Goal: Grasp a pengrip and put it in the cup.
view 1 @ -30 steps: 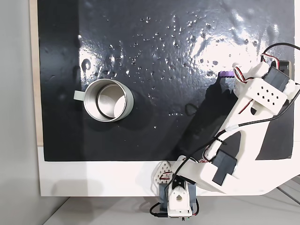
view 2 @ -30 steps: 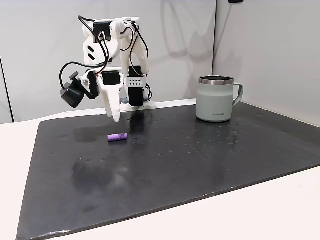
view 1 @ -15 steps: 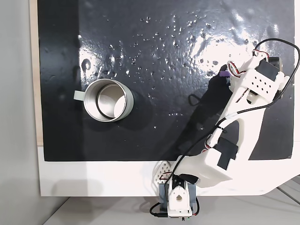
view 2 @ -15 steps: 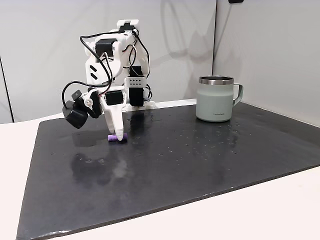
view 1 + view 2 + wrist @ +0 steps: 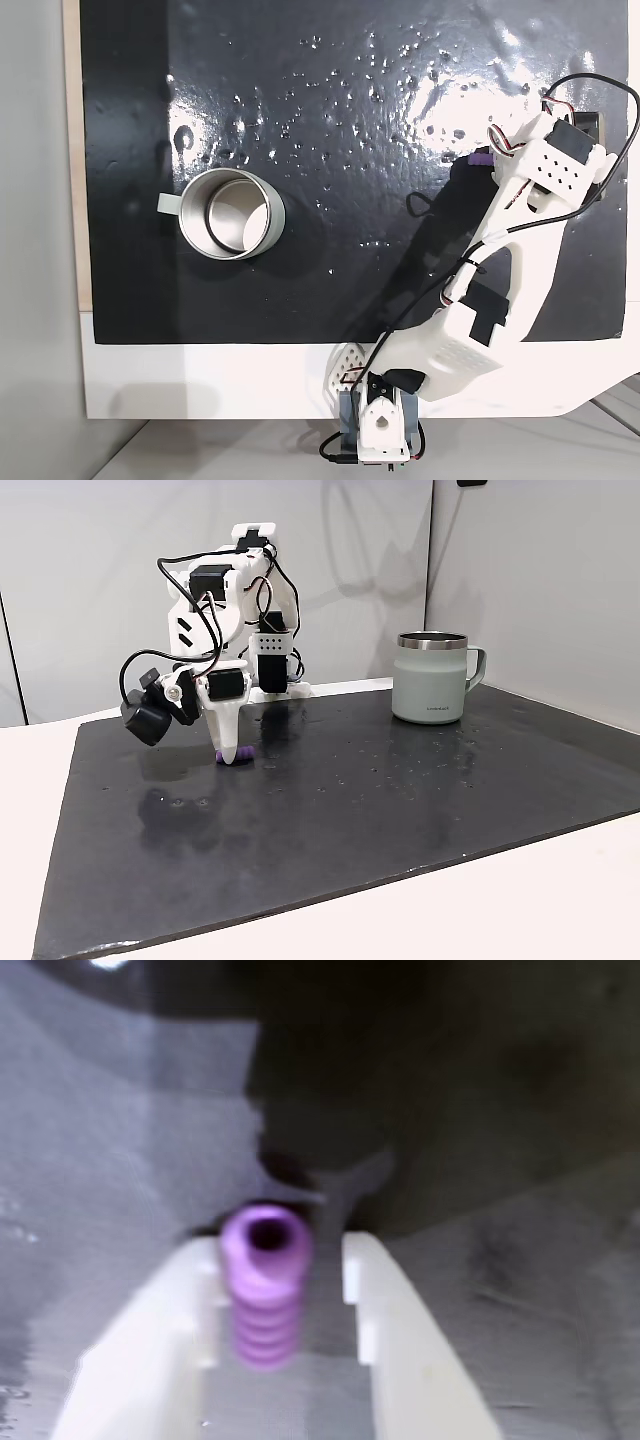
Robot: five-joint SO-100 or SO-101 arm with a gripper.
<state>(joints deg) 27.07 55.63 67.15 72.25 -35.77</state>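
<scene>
Pengrip [image 5: 264, 1285] lying on the dark mat [image 5: 400, 810] between the spread fingers of the gripper [image 5: 280, 1260]; cup [image 5: 434, 677] stands far right.

No readable text, label or number shows anywhere.

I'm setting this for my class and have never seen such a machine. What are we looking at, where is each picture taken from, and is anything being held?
It is a small white robot arm ending in a gripper with two jaws. One fixed view looks straight down on a black mat; another looks across it from the side; the wrist view rides on the arm, looking along the jaws. On the mat stand a steel cup and a tiny purple ribbed pengrip. The jaws are lowered to either side of the pengrip, with a gap on one side, so it is not yet gripped and still lies on the mat.
</scene>
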